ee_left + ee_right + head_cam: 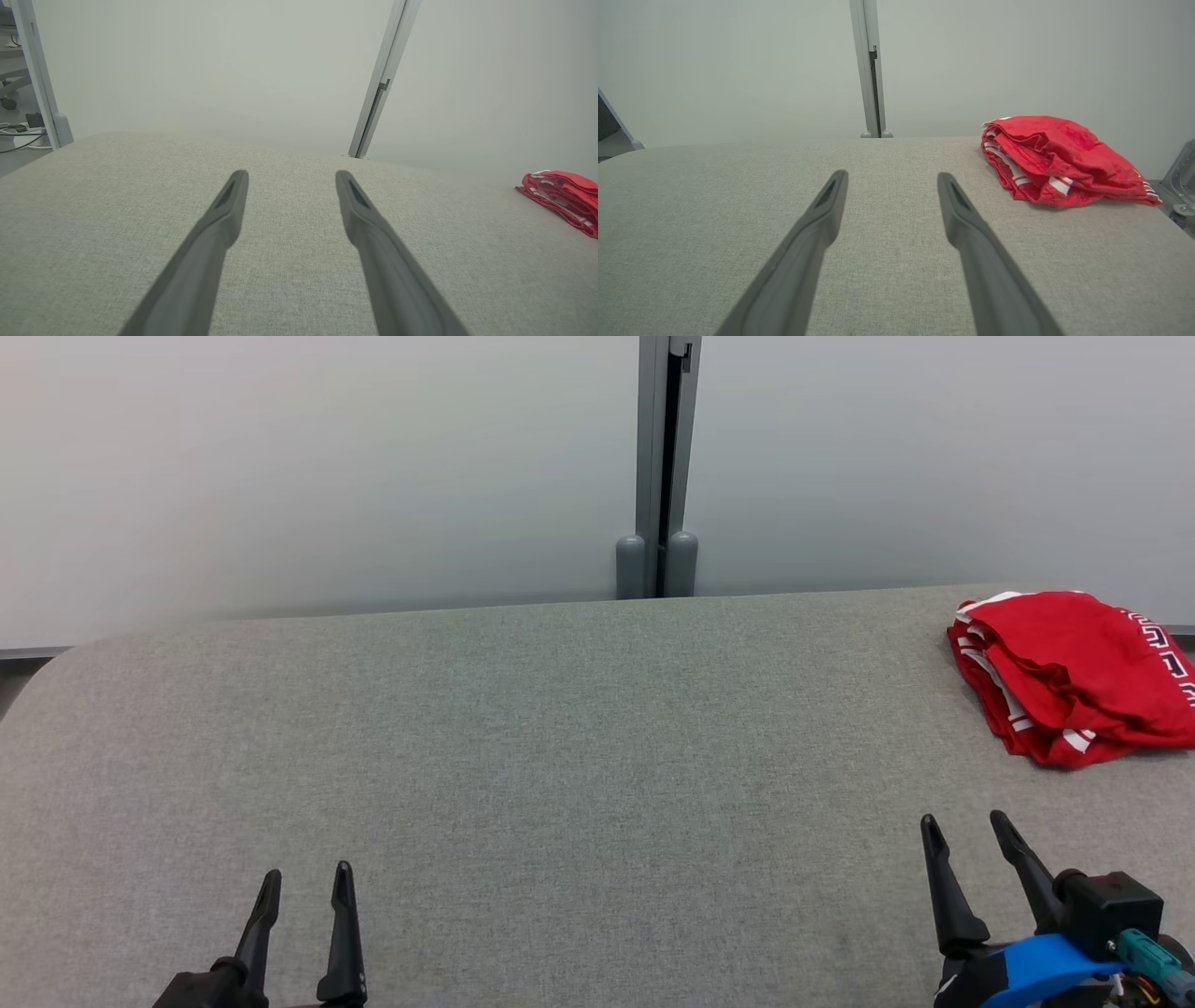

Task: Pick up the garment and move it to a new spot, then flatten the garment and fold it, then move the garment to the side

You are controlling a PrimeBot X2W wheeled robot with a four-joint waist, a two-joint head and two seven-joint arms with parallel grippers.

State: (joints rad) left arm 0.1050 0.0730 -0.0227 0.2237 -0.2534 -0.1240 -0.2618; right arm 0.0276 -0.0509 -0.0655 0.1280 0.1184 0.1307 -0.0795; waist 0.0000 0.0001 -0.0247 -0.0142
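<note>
The garment (1074,677) is a red cloth with white stripes, lying folded in a thick bundle at the far right of the grey fabric table (560,756). The same red bundle (1059,161) lies ahead and to the right in the right wrist view, and its edge (563,198) shows at the far right of the left wrist view. My right gripper (966,826) stands open near the front right, short of the garment and apart from it. At the front left my left gripper (308,877) is open, nothing between its fingers.
Pale partition panels rise behind the table, joined at a grey post (658,467). The table's left corner is rounded (56,667). Past the left edge, cables and a chair base (14,107) sit on the floor. A metal fitting (1181,186) stands beyond the right edge.
</note>
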